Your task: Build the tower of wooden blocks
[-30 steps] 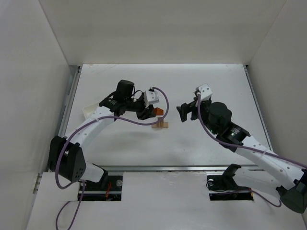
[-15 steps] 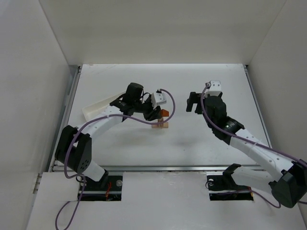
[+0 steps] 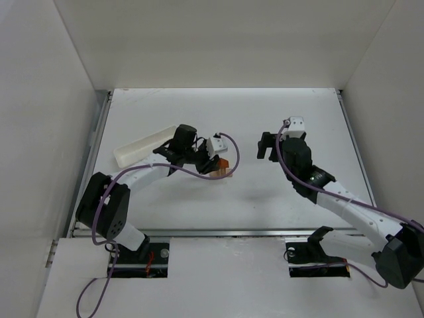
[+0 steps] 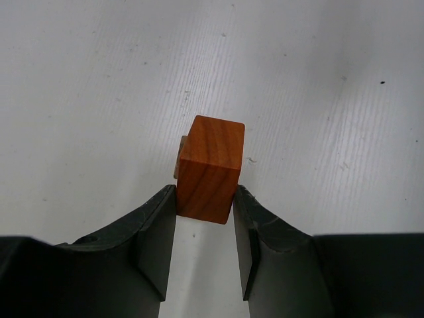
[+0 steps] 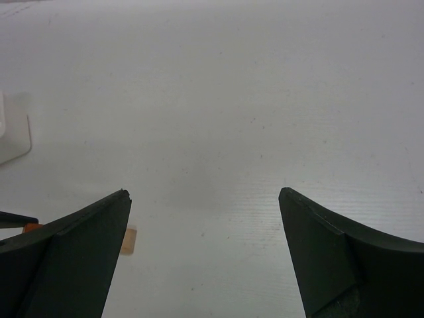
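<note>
My left gripper [image 3: 216, 163] is shut on the reddish-brown roof piece [image 3: 224, 164] and holds it low over the middle of the table. In the left wrist view the roof piece [image 4: 211, 169] sits clamped between both fingers, and a sliver of pale tan block [image 4: 179, 156] shows just behind its left side. The rest of the tan blocks are hidden under it. My right gripper [image 3: 267, 144] hangs open to the right, apart from the blocks, with nothing between its fingers [image 5: 79, 252]. One tan block end [image 5: 130, 240] shows by its left finger.
A long white tray [image 3: 142, 144] lies at the left, behind my left arm, and its corner [image 5: 13, 132] shows at the left edge of the right wrist view. White walls close in the table on three sides.
My left gripper has carried the roof piece nearer and lower, onto the spot of the tan blocks. My right gripper drew back from the middle to the right, then held still.
</note>
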Controlling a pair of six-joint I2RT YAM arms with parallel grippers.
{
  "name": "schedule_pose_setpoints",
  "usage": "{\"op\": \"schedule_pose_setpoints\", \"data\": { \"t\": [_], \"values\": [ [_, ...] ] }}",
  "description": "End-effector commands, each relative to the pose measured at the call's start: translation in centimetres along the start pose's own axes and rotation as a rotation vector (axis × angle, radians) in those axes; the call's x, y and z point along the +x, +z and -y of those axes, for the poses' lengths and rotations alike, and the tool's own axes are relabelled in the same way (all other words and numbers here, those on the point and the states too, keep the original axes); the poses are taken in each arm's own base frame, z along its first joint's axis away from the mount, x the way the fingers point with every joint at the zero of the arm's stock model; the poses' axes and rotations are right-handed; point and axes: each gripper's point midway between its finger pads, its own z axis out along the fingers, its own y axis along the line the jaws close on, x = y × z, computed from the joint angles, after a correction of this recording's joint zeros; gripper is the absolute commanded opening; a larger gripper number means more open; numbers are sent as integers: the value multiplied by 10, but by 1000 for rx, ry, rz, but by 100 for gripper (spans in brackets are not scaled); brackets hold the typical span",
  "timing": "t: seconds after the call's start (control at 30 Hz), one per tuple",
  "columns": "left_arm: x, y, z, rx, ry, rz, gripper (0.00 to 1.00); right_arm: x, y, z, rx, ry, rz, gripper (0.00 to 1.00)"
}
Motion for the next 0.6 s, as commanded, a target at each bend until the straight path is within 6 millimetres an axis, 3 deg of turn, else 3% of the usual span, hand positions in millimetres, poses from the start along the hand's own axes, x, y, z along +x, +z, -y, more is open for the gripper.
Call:
{"op": "schedule_pose_setpoints", "data": {
  "t": [0.0, 0.37, 0.57],
  "values": [
    [-17, 0, -11, -57, 80, 65, 0, -23, -4, -5, -29, 40, 82, 100],
    [-25, 2, -8, -32, 114, 113, 0, -21, -5, -6, -37, 40, 80, 100],
    [-19, 5, -2, 1, 140, 85, 0, -21, -5, -7, -46, 30, 78, 100]
  ]
}}
